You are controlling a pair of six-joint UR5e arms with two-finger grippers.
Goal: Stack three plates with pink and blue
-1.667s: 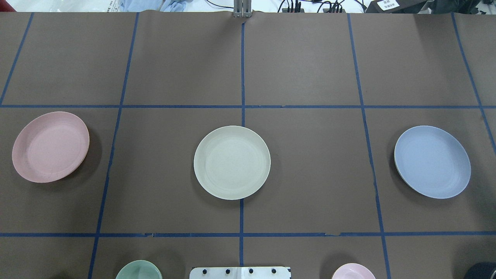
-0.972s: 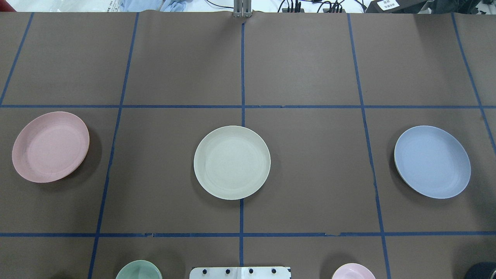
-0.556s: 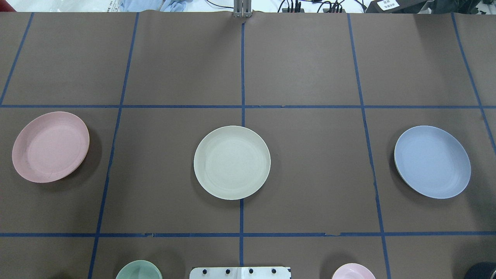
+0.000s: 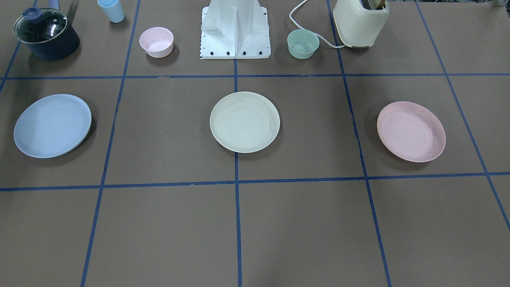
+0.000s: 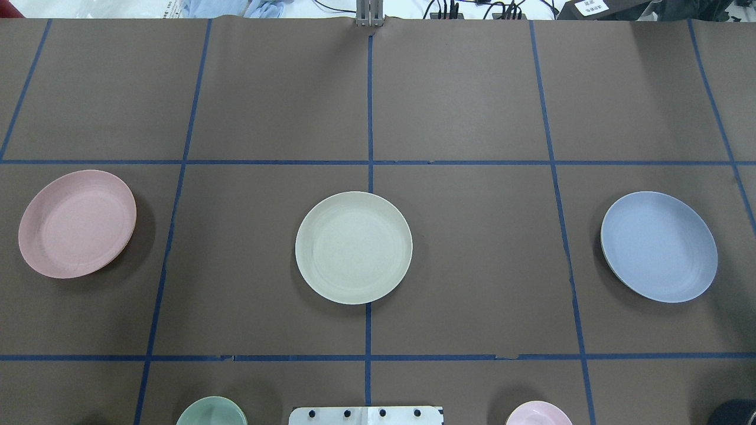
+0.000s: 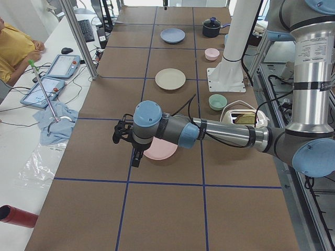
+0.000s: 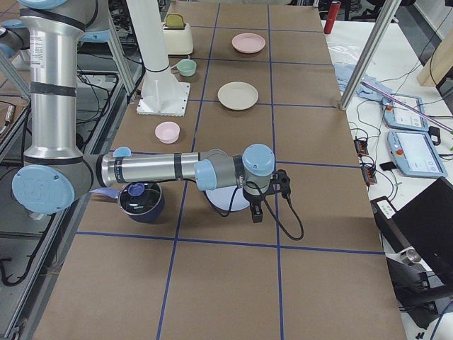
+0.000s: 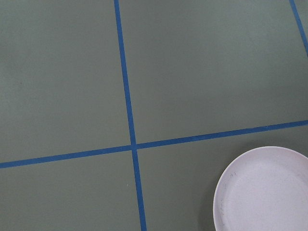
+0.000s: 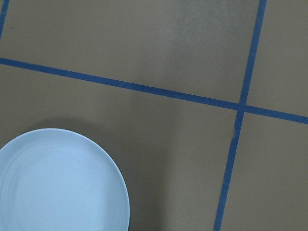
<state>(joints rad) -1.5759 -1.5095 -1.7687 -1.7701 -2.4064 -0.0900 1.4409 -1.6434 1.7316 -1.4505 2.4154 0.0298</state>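
Pink plate at left, cream plate centre, blue plate right: 3 well apart, unmoved since earlier. Left gripper near pink, right gripper near blue; open or clenched, cannot tell.

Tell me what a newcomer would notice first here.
Three plates lie apart in a row: pink plate on the robot's left, cream plate in the middle, blue plate on its right. In the side views the left gripper hangs near the pink one, the right gripper near the blue.
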